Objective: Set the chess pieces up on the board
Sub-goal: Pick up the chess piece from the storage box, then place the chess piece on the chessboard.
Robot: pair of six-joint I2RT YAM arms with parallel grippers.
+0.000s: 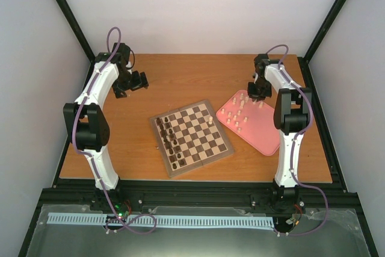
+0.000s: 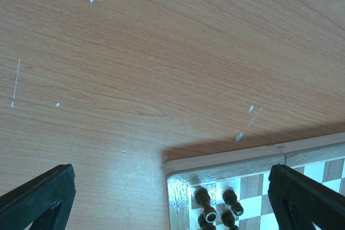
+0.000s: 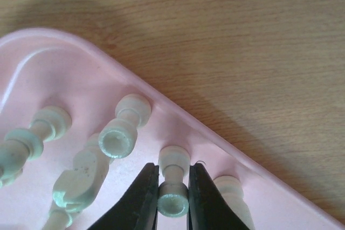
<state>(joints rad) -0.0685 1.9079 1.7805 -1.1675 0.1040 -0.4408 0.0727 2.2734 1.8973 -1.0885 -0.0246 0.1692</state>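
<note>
**Table.** The wooden table [image 1: 180, 76] carries every item. The top view alone shows it whole.

**Arms.** The left arm [image 1: 96, 112] reaches to the far left part of the table. The right arm [image 1: 289, 130] reaches to the far right part, over the tray.

**Board.** The board [image 1: 201, 136] lies near the table's centre, turned at an angle to the table edges. The left wrist view shows only one corner of it and its brown border. The right wrist view does not show it.

**Tray.** The pink tray [image 1: 263, 132] lies just beside the board's right side. The right wrist view shows its rounded rim close up, which the top view cannot resolve.

**Left gripper.** The left gripper [image 1: 137, 80] hangs above bare wood. Its jaws stand wide apart and hold nothing. The left wrist view shows one finger [image 2: 38, 197] at each lower corner of the frame.

**Right gripper.** The right gripper [image 3: 173, 171] is down inside the tray at its far end. Its jaws are clamped on one pale piece [image 3: 173, 189], with a finger pressed to each side. Only the right wrist view shows this contact.

**Dark pieces.** The dark pieces [image 1: 169, 139] stand along the board's left side. The left wrist view shows a few at the corner.

**Chess pieces.** The chess pieces [image 1: 239, 112] sit in the tray's far half. The right wrist view shows several just beside the pale piece. In that view, the pieces stand upright.
</note>
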